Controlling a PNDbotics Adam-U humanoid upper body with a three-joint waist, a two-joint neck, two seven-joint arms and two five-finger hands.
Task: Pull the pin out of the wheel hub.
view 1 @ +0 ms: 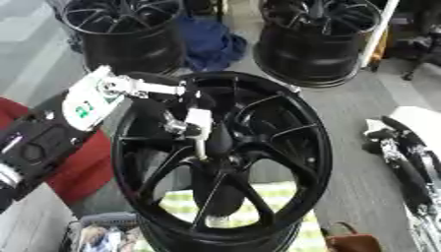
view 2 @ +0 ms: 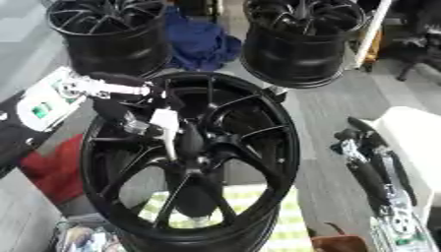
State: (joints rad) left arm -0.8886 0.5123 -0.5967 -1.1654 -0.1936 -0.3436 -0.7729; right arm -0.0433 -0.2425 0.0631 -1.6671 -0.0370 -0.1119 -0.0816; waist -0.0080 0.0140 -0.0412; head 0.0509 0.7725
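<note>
A black multi-spoke wheel hub [view 1: 284,147] stands tilted in the middle of the view. A slim silver pin [view 1: 201,142] with a white top [view 1: 199,118] sticks out just left of the hub's centre cone [view 1: 220,140]. My left arm reaches in from the left, its white wrist cover [view 1: 90,101] above the rim. My left hand [view 1: 182,106] has its fingers curled round the pin's upper end. At the right edge, well away from the wheel, my right hand [view 2: 366,152] lies idle with its fingers relaxed.
Two more black wheels [view 1: 129,34] [view 1: 319,39] stand at the back with a blue cloth [view 1: 211,44] between them. A red object [view 1: 73,172] sits at the left. A green-checked cloth [view 1: 280,194] lies under the hub, and a brown bag [view 1: 349,243] sits at the lower right.
</note>
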